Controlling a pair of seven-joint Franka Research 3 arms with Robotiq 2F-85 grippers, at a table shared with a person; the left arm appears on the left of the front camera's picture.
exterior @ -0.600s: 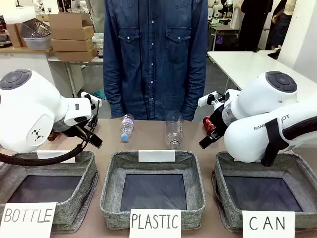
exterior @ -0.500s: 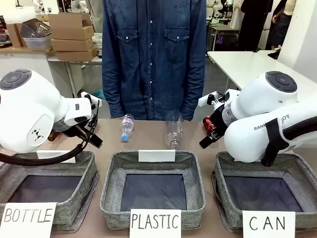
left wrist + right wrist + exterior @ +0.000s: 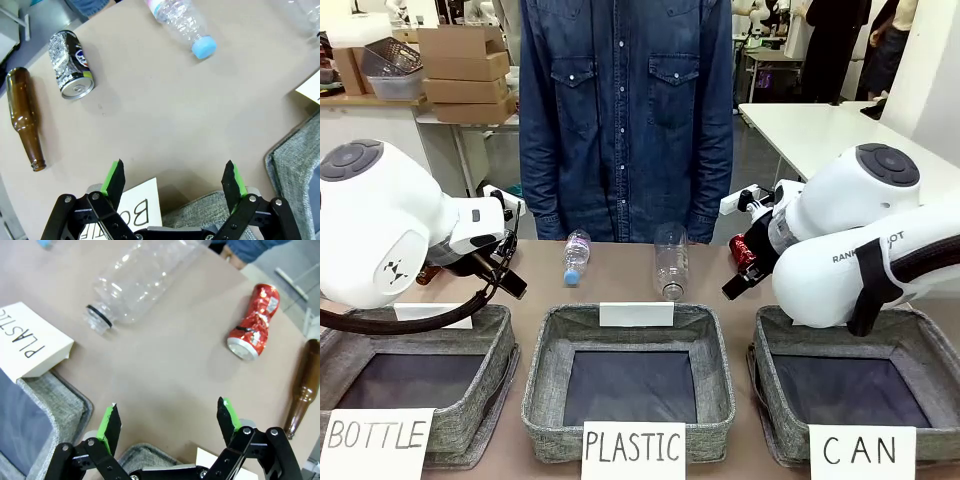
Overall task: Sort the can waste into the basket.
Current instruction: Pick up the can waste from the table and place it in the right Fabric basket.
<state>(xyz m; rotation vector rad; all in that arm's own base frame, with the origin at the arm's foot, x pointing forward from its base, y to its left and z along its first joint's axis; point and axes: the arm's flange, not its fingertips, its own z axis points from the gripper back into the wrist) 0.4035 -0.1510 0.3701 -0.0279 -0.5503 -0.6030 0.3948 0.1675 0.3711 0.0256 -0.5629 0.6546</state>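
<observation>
Your right end effector point(image 3: 167, 412) stands wide, its green pads well apart with nothing between them, over bare counter point(image 3: 165, 355). Beyond it the red can point(image 3: 254, 322) lies on its side, pinched in at the middle. A capless clear bottle point(image 3: 145, 280) lies on one side of it, and a brown bottle point(image 3: 300, 390), partly cut off by the picture edge, on the other.

Take the basket point(image 3: 775, 360) with the CAN sign point(image 3: 861, 450) as your landmark. The red can lies on the counter just beyond the basket's far left corner, and from the front the right arm hides most of it. That arm also covers the basket's far rim, and the frame cuts off its right side.

Your left end effector point(image 3: 173, 172) is just as wide, with nothing gripped. Ahead of it the black and silver can point(image 3: 71, 65) lies on its side near a second brown bottle point(image 3: 25, 120), not touching it. The can's print is too small to read. It lies well apart from the basket, towards the counter's opposite end, and from the front the left arm's body covers that spot. A blue-capped bottle point(image 3: 182, 22) is cut off at the top edge.
</observation>
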